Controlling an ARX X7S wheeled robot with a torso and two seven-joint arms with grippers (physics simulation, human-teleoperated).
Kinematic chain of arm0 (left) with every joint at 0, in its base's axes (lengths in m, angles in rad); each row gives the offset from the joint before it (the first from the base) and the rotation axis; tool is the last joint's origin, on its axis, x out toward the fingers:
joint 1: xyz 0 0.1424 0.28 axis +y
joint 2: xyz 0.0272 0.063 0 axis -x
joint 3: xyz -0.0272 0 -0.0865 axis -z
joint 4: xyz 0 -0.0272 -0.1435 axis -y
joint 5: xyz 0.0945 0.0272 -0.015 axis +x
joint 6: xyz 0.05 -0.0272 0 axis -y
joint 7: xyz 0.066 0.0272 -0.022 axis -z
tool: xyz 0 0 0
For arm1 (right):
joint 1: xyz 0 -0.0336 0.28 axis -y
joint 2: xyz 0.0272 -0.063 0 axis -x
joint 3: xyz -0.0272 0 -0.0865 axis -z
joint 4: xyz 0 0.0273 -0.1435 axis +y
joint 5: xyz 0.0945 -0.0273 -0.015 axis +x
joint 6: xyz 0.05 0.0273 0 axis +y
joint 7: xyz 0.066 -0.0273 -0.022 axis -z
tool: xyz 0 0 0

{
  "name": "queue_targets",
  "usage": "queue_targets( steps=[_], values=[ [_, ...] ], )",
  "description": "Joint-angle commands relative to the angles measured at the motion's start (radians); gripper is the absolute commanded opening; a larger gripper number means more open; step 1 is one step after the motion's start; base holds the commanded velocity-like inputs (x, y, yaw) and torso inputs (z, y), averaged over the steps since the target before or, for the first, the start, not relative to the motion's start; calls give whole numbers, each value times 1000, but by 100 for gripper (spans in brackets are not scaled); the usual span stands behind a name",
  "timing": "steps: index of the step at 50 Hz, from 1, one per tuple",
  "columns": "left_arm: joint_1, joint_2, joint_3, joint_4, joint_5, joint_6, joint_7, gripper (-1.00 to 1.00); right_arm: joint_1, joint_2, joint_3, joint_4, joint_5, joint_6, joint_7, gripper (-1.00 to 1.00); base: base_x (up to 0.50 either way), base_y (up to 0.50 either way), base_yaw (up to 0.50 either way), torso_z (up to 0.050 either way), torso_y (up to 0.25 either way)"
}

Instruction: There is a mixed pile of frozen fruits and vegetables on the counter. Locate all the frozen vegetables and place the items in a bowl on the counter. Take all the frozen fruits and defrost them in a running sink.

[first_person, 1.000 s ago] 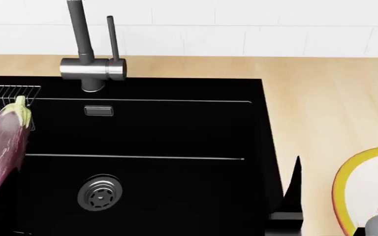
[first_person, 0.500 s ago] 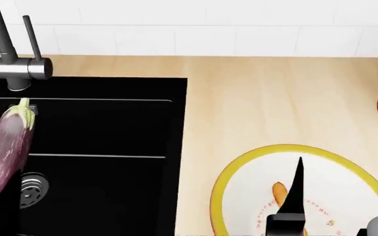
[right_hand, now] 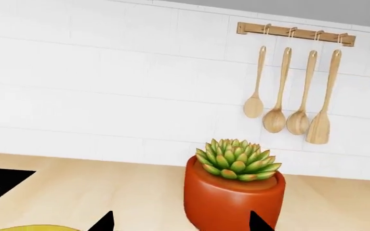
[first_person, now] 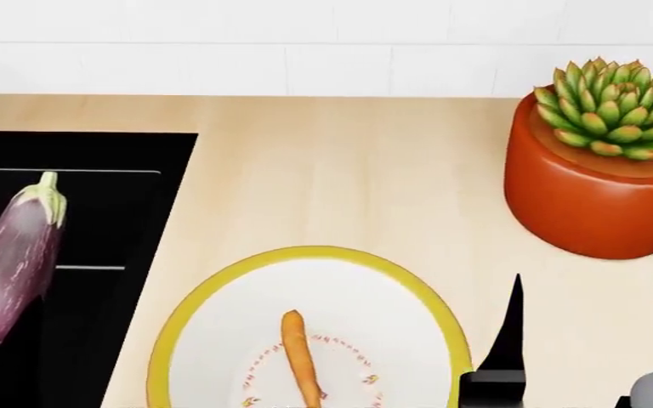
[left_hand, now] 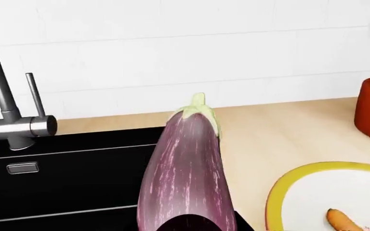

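My left gripper [left_hand: 185, 226] is shut on the lower end of the purple, white-streaked eggplant [first_person: 11, 263], holding it upright over the black sink [first_person: 88, 161], stem cap up. It also fills the left wrist view [left_hand: 185, 163]. The white bowl with a yellow rim [first_person: 184, 319] sits on the beige counter [first_person: 338, 170] right of the sink, with the orange carrot [first_person: 300, 357] lying in it. My right gripper [first_person: 595, 310] is open and empty, just right of the bowl; its fingertips [right_hand: 104, 222] stand wide apart. The pear and the other fruits are out of view.
An orange-red pot with a green succulent [first_person: 599, 183] stands at the back right, just beyond my right gripper [right_hand: 180, 224]. Several wooden spoons [right_hand: 291, 91] hang on the tiled wall. The grey faucet [left_hand: 8, 120] stands behind the sink.
The head view has swung right: the sink and faucet slid off to the left, and the bowl, carrot and plant pot came into view. The eggplant stays held in my left gripper.
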Motion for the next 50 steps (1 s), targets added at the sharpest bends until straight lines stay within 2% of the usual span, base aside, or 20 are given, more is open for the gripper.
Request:
queue_targets(
  steps=[1,6,13,19,31,39,50],
  values=[
    [-4,21,-20,2,3,9,7,-100,1,-21,13,1,-24,-2,-27,100,0,-500,0,0,0],
    [-29,27,-16,29,-62,-14,-29,-100,7,-31,-5,1,-50,-11,-42,100,0,-80,0,0,0],
    [-160,90,76,40,-159,-81,-104,-100,2,-26,-2,6,-46,-14,-44,100,0,0,0,0,0],
    [-215,163,208,8,-117,-115,-79,-100,-4,-24,3,6,-45,-20,-44,100,0,0,0,0,2],
    [-283,262,322,-65,-141,-142,-61,-100,-5,-24,-5,5,-48,-24,-47,100,0,0,0,0,0],
    [-248,303,430,-94,-31,-108,-8,-100,-16,-20,4,10,-49,-36,-51,100,0,0,0,0,0],
    [-278,315,465,-187,5,-85,39,-100,-14,-21,-5,14,-52,-35,-51,100,0,0,0,0,0]
  ],
)
